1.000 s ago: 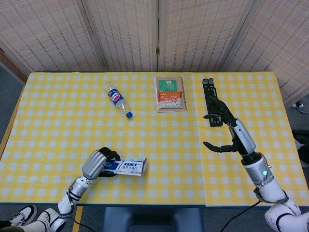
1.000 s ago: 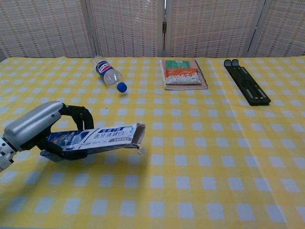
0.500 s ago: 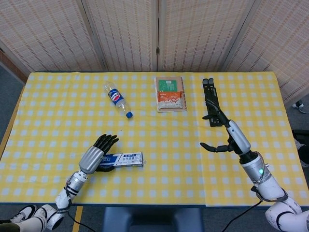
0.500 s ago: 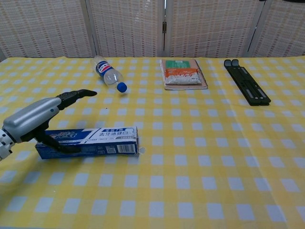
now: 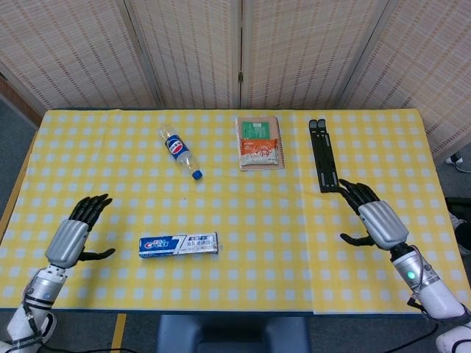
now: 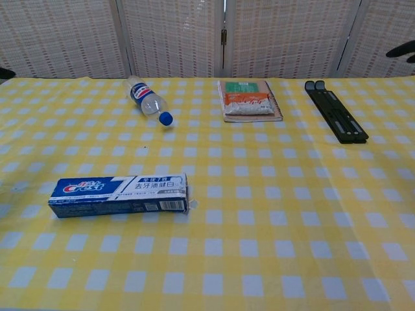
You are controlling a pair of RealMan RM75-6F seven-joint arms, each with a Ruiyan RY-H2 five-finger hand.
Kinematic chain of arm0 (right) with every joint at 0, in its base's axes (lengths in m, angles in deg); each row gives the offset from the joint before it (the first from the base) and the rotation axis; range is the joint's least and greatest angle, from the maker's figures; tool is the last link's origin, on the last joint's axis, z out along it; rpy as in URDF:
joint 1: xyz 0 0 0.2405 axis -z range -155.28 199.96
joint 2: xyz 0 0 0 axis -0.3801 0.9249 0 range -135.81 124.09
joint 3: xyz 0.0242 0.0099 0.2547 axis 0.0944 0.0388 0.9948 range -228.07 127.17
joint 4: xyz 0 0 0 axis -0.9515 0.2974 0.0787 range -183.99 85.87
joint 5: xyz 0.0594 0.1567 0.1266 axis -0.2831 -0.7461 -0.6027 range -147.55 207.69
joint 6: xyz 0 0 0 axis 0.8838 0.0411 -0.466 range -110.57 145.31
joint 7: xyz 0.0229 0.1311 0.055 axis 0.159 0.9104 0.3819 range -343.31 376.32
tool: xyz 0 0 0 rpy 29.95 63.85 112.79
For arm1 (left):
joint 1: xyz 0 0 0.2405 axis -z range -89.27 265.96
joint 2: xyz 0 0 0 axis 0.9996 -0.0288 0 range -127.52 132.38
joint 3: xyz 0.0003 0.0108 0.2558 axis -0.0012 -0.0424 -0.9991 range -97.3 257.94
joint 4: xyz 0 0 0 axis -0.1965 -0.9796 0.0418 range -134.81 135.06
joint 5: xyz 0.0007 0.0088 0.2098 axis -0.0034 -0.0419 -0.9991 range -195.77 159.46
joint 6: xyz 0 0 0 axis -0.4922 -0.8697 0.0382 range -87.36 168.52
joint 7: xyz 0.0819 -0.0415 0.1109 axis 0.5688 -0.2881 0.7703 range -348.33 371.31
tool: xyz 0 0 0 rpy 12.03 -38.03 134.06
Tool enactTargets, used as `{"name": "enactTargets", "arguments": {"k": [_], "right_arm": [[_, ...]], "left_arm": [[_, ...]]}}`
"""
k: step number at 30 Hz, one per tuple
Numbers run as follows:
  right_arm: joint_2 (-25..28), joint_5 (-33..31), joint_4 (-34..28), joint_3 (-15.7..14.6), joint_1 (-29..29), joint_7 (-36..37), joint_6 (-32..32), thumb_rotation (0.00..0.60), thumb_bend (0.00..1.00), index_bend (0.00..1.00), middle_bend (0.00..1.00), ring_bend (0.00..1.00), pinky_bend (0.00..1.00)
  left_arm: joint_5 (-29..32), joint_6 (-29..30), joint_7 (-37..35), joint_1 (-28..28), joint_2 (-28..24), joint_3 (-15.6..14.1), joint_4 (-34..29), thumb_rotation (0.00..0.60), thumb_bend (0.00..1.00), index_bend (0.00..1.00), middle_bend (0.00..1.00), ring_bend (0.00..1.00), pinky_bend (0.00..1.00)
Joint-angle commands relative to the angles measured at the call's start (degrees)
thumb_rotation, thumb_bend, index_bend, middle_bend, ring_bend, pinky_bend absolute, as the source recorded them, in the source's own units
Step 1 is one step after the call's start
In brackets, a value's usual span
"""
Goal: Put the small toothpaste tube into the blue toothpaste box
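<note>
The blue toothpaste box [image 5: 179, 245] [image 6: 119, 195] lies flat on the yellow checked tablecloth near the front, its open end toward the right. No loose toothpaste tube shows in either view. My left hand [image 5: 73, 235] hovers well left of the box with fingers spread and nothing in it. My right hand [image 5: 374, 217] is far to the right, also spread and empty; only its fingertips [image 6: 402, 52] show at the chest view's right edge.
A small cola bottle [image 5: 179, 151] [image 6: 146, 98] lies at the back left. A notebook with a snack packet [image 5: 259, 143] [image 6: 249, 100] sits at the back middle. A black folding stand [image 5: 322, 153] [image 6: 336, 118] lies at the back right, just beyond my right hand.
My left hand let go of the box, which now lies flat, and drew away to the left. My right hand pulled back to the right.
</note>
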Motion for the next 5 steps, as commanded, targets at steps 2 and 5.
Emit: {"name": "enactTargets", "arguments": {"k": [2, 5], "right_arm": [[-5.5, -15.37, 2.0, -1.75, 10.62, -22.85, -9.37, 0.6, 0.27, 0.0, 0.0, 0.0, 0.0], [-6.92, -14.18, 4.75, -1.56, 12.22, -19.65, -10.72, 0.6, 0.27, 0.0, 0.0, 0.0, 0.0]], "left_arm": [[5.84, 6.35, 17.84, -8.09, -1.99, -1.01, -4.9, 0.6, 0.09, 0.05, 0.08, 0.0, 0.0], [3.23, 7.39, 20.65, -8.46, -1.87, -1.39, -5.44, 0.6, 0.09, 0.04, 0.08, 0.0, 0.0]]}}
